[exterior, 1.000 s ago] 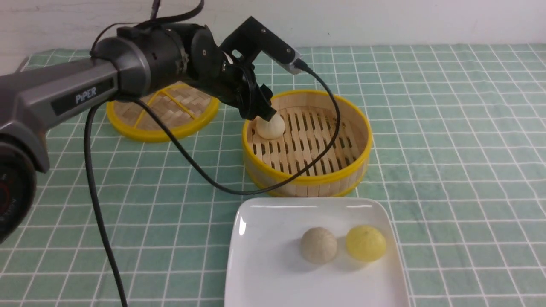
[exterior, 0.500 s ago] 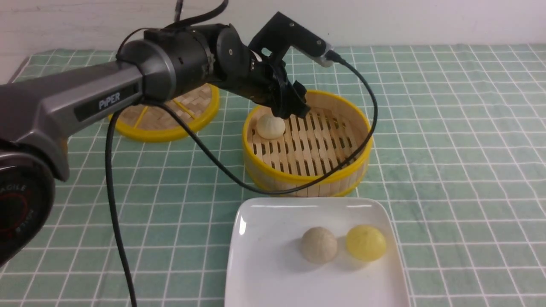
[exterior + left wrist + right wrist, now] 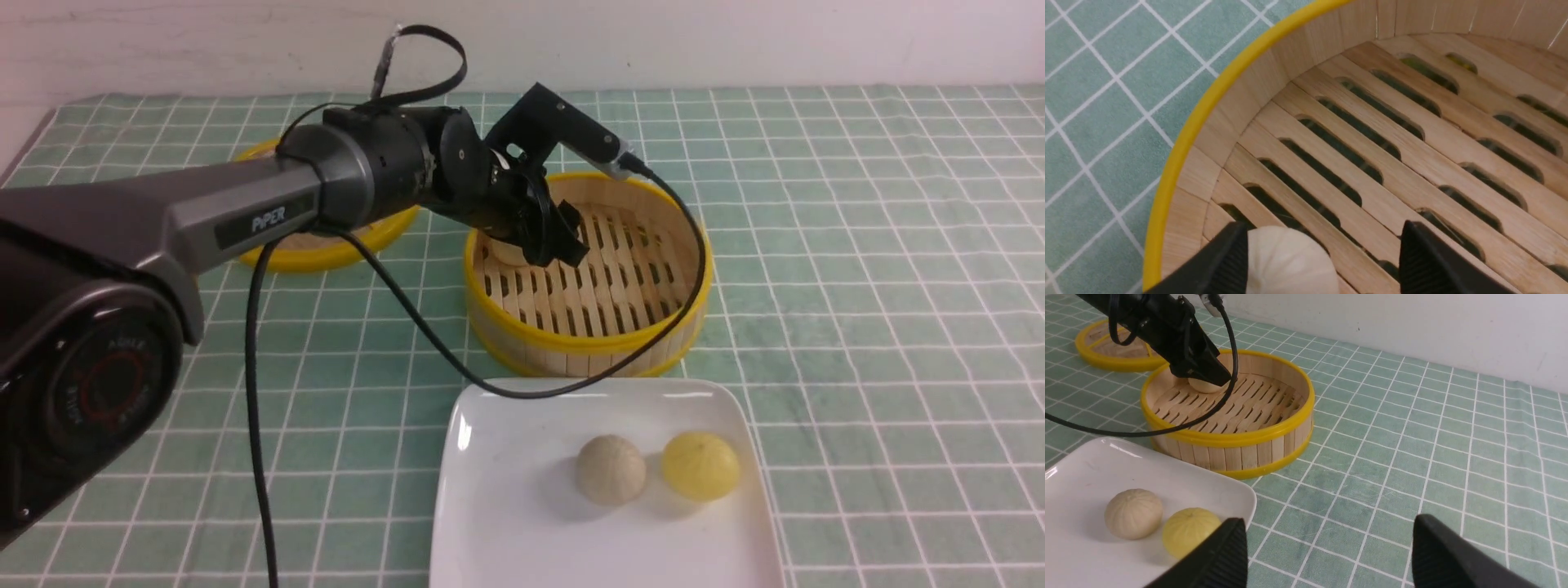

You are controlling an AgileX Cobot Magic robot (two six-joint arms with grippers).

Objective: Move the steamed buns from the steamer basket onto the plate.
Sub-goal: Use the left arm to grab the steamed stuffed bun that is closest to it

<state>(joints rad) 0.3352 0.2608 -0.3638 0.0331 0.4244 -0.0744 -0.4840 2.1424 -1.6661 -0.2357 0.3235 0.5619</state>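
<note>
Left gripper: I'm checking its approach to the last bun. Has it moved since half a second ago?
Yes. In the front view, the left gripper has come lower, from above the steamer basket's remaining bun to partly covering it.

Two buns [image 3: 1134, 514] on the plate [image 3: 1081, 477], the basket [image 3: 1231, 441] just beyond.

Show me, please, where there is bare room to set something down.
The white square plate is bare left of its beige bun. Green checked cloth is open right of the plate and round bamboo basket. It's crowded at the basket's left, under the black left gripper.
</note>
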